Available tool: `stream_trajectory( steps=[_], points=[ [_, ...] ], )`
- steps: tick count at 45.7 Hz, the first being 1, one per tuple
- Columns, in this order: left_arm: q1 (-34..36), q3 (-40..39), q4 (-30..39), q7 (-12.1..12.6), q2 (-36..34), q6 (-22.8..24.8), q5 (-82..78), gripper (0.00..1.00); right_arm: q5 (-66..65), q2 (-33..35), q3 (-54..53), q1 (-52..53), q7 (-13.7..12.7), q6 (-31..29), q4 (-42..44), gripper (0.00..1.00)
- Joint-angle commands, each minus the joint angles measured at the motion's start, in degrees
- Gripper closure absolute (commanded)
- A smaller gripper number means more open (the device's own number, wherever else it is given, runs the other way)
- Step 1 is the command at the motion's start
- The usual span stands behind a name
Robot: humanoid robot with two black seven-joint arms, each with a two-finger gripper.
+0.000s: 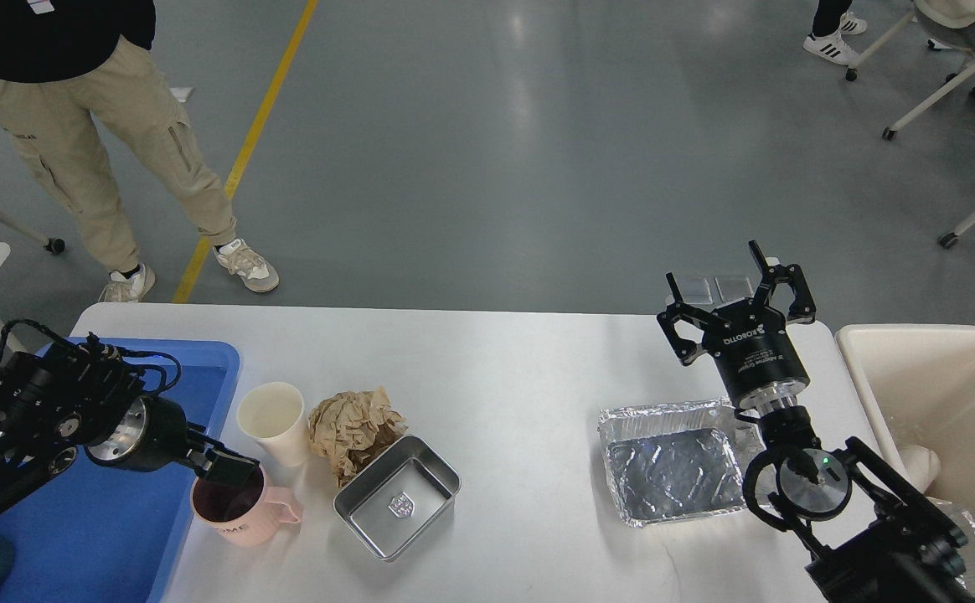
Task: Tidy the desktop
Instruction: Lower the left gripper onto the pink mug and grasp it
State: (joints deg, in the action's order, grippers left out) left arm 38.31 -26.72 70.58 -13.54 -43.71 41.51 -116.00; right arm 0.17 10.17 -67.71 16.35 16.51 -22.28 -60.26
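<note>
The white desktop (521, 377) spans the view. On its left stand a pink mug (240, 512), a white paper cup (272, 419), a crumpled brown paper ball (353, 427) and a small metal tray (398, 496). A foil tray (673, 469) lies on the right. My left gripper (232, 469) is at the mug's rim, over its mouth; it is dark and its fingers cannot be told apart. My right gripper (720, 280) is open and empty, raised over the desktop's far right edge behind the foil tray.
A blue plastic tray (94, 536) sits at the desktop's left end under my left arm. A beige bin (940, 394) stands at the right end. A person (94, 126) stands beyond the far left corner. Chairs (956, 67) are at the far right.
</note>
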Motion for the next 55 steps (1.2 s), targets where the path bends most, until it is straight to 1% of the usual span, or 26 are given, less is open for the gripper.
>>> stream_trajectory(
  steps=[1,3,14,18,19,20,22,30,33,39,41,48,55],
  points=[
    [0.1,0.1,-0.7,-2.2,-0.1,-0.6,-3.5,0.19,0.0,0.0,0.0,0.0,0.0,0.0,-0.3,0.0],
    [0.2,0.4,-0.9,-2.7,-0.1,-0.6,-4.1,0.22,0.0,0.0,0.0,-0.1,0.0,0.0,-0.4,0.0],
    [0.0,1.8,-1.0,-3.2,0.1,-0.5,-4.2,0.23,0.0,0.6,-0.1,-0.1,0.0,0.0,-0.7,0.0],
    [-0.1,1.8,-1.0,-3.2,0.3,-0.5,-4.3,0.31,-0.1,0.6,-0.1,-0.1,0.0,0.0,-0.7,0.0],
    [-0.1,1.8,-1.1,-3.2,0.4,-0.5,-4.5,0.37,0.0,0.6,-0.1,-0.1,0.0,0.0,-0.7,0.0],
    [-0.1,1.8,-1.1,-3.2,0.5,-0.5,-4.6,0.4,-0.1,0.6,-0.1,-0.1,0.0,0.0,-0.7,0.0],
    [0.0,2.3,-1.5,-3.2,0.5,-0.5,-4.8,0.47,-0.1,0.6,-0.1,-0.1,0.0,0.0,-0.7,0.0],
    [0.2,3.3,-1.8,-3.3,0.5,-0.5,-5.2,0.6,0.0,0.6,-0.1,-0.1,0.0,0.0,-0.7,0.0],
    [0.1,3.4,-1.8,-4.2,0.5,-0.5,-5.3,0.69,0.0,0.6,-0.1,-0.1,0.0,0.0,-0.7,0.0],
    [0.1,3.4,-1.8,-6.3,0.5,-0.6,-6.7,0.82,0.0,1.0,-0.1,-0.2,0.0,0.0,-0.7,0.0],
    [0.1,3.4,-1.8,-6.8,0.5,-0.6,-7.0,0.83,0.0,1.0,-0.1,-0.2,0.0,-0.1,-0.7,0.0],
    [0.1,3.4,-1.8,-8.2,0.2,-0.6,-7.8,0.92,-0.1,1.0,-0.1,-0.2,0.0,-0.1,-0.7,0.0],
    [0.0,3.4,-1.8,-9.3,-0.2,-0.6,-8.3,0.98,0.0,1.0,-0.1,-0.2,0.0,-0.1,-0.7,0.0]
  ],
)
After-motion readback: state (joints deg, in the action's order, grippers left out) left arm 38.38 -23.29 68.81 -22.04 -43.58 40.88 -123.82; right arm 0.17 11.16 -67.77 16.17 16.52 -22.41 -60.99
